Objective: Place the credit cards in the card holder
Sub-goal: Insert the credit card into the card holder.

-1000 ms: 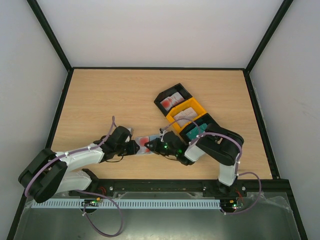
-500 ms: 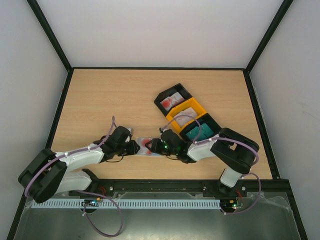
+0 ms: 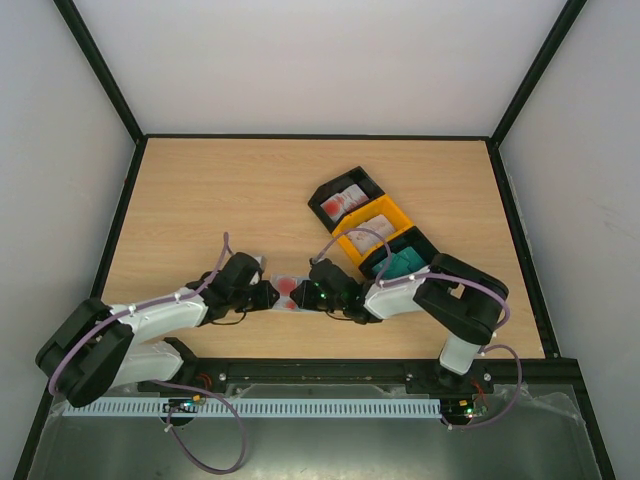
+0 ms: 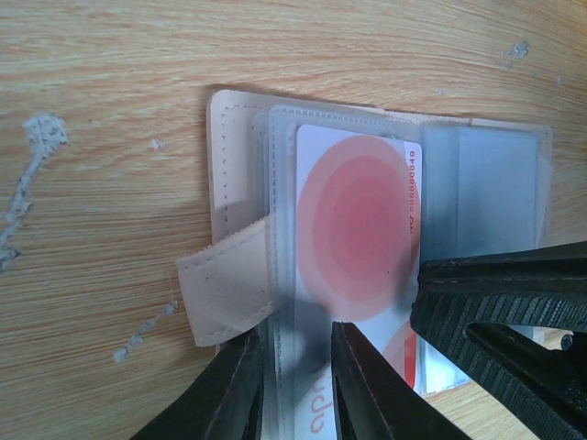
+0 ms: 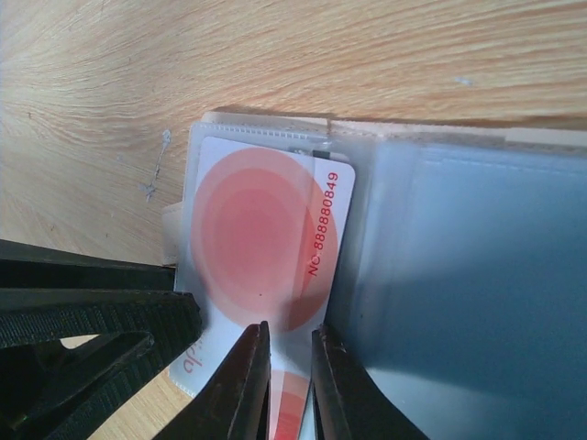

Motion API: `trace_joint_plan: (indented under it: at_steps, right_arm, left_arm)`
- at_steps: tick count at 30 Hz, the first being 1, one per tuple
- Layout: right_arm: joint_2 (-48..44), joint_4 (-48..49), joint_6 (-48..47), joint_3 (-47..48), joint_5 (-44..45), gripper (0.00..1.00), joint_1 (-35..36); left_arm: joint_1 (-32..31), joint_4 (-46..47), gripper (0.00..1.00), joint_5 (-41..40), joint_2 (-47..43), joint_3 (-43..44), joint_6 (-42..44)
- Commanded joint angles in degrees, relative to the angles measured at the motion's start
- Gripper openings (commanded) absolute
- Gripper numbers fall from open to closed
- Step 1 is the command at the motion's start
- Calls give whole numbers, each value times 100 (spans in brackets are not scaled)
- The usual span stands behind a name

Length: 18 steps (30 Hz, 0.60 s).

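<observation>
Since a second ago our right gripper (image 5: 289, 367) has slid toward 9 o'clock to the holder (image 4: 234, 156), which lies near the table's (image 3: 200, 200) 6 o'clock edge. Its fingers are parted over the card (image 5: 261, 247), which lies in the sleeve; the left gripper (image 4: 298, 376) clamps the holder. We should push straight along the seams, keeping the card flat.

Black and orange bins (image 3: 336, 185), wooden table (image 3: 200, 200)

Left gripper (image 3: 270, 296) and right gripper (image 3: 301, 291) meet nose to nose over the card holder (image 3: 286, 285), a credit card (image 5: 266, 247) lying in it under the right's parted fingers, leaving you no passage there. Bins (image 3: 372, 232) wall the right arm's far side. Bare table (image 3: 220, 190) opens left and beyond.
</observation>
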Motion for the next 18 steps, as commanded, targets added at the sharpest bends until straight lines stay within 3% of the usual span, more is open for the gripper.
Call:
trace_joint_plan:
  at_steps: [1, 5, 11, 18]
  right_arm:
    - [123, -120, -114, 154, 14, 14, 98]
    - [41, -81, -287, 163, 158, 16, 101]
    - [-74, -687, -1120, 615, 542, 35, 89]
    - [105, -1073, -1424, 897, 333, 37, -16]
  left_arm:
    - [-8, -206, 24, 4, -26, -111, 42]
    - [-8, -229, 24, 10, -44, -91, 64]
    - [-8, -363, 29, -58, -157, 24, 160]
    - [-8, -444, 31, -139, -267, 40, 172]
